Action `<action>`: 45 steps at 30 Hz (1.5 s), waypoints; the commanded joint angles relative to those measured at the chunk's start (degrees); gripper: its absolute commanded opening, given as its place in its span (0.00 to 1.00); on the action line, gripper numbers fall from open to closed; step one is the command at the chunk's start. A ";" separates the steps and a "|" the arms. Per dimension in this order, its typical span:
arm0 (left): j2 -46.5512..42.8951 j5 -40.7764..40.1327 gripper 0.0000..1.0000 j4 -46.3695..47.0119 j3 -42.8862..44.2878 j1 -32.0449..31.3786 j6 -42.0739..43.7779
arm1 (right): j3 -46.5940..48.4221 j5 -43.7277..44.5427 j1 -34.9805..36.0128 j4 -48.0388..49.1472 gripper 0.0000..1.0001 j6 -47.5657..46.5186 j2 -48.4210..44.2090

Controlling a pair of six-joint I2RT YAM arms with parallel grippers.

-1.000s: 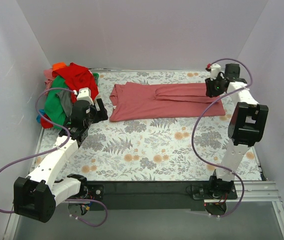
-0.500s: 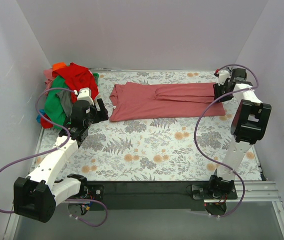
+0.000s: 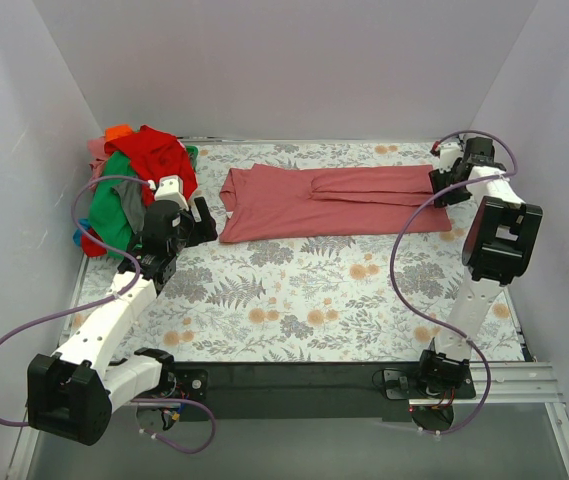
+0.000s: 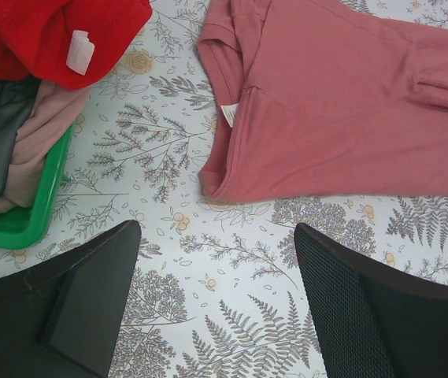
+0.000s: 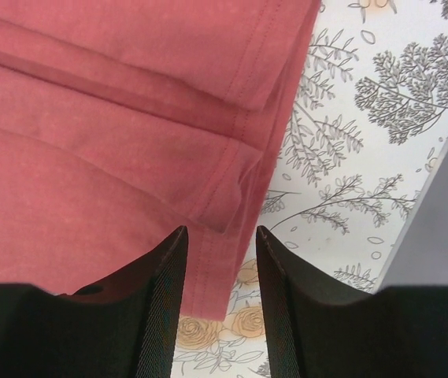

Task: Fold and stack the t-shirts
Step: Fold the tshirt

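The salmon-pink t-shirt point(image 3: 334, 203) lies flat at the far middle of the tabletop point(image 3: 294, 300), collar to the left and hem point(image 5: 224, 181) to the right. It is already narrowed into a long band, with its sides laid over the middle, but straightening the right end of this lengthwise fold is judged to be the step in hand, and the crosswise fold is judged not yet begun.

The right claw point(image 5: 220, 260) is held over the right end of the shirt, its jaws partly parted and nothing caught between them; the stacked hem edges are seen just ahead of its tips. The next move is judged to call for a descent onto that end and a brief pinch of the loose upper layer, so that it can be spread and straightened there.

The fabric is a soft, matte knit with stitched edges and shallow creases, and a small white neck tag point(image 4: 230, 115) sits inside the collar.

The left claw point(image 4: 217, 236) is held released and empty above the floral cover, near the collar end.

At the far left a loose pile of t-shirts point(image 3: 139, 185) is heaped, with a red t-shirt point(image 3: 159, 152) on top, a green t-shirt point(image 3: 114, 210) beneath and orange cloth point(image 3: 117, 131) behind.
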 commanded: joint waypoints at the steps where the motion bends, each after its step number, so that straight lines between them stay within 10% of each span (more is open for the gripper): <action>1: -0.99 0.26 0.78 0.96 -0.31 0.17 0.61 | 3.69 1.78 -0.08 -0.16 0.46 -1.51 2.35; 45: 3.76 -0.89 0.78 1.14 -1.01 0.17 0.79 | 26.38 -7.40 5.63 4.75 0.47 5.53 16.09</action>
